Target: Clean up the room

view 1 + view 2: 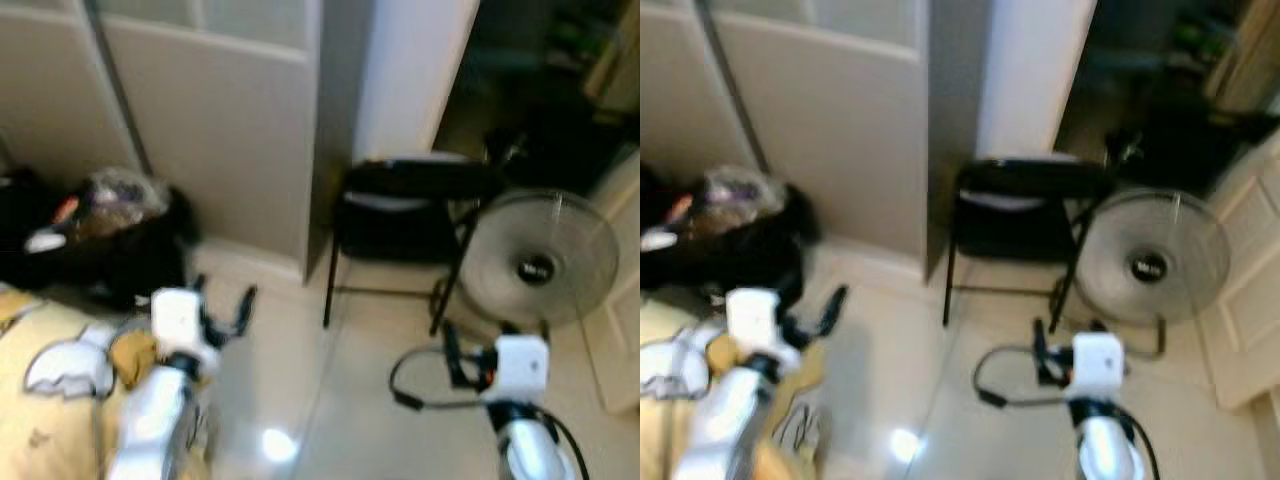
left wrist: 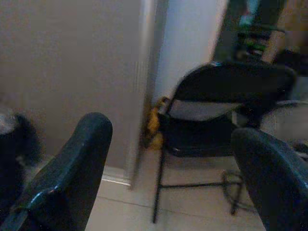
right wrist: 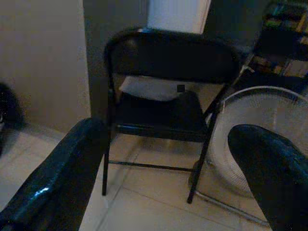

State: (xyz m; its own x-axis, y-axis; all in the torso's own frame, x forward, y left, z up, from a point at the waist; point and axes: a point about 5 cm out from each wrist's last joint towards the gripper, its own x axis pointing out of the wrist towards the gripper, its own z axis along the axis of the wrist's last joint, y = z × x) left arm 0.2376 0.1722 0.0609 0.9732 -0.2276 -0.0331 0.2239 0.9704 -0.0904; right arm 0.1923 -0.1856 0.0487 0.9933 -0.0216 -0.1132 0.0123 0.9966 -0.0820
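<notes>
Both tools, left [image 1: 226, 312] and right [image 3: 168, 168], hang spread and empty facing the chair [image 1: 400, 215], clutter [image 1: 105, 225] along the floor's left edge; which step this is stays unsettled.

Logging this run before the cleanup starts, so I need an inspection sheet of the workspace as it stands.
Surface: pale tiled floor, glossy.
Job's things: black bag stuffed with items, by the wall; yellow cloth at left.
Clutter: black folding chair; floor fan beside it.
Grippers: left end effector open, empty; right end effector open, empty, facing the chair.
Cables: black cord looped beside right gripper.
Surroundings: beige panel wall, dark doorway behind.
</notes>
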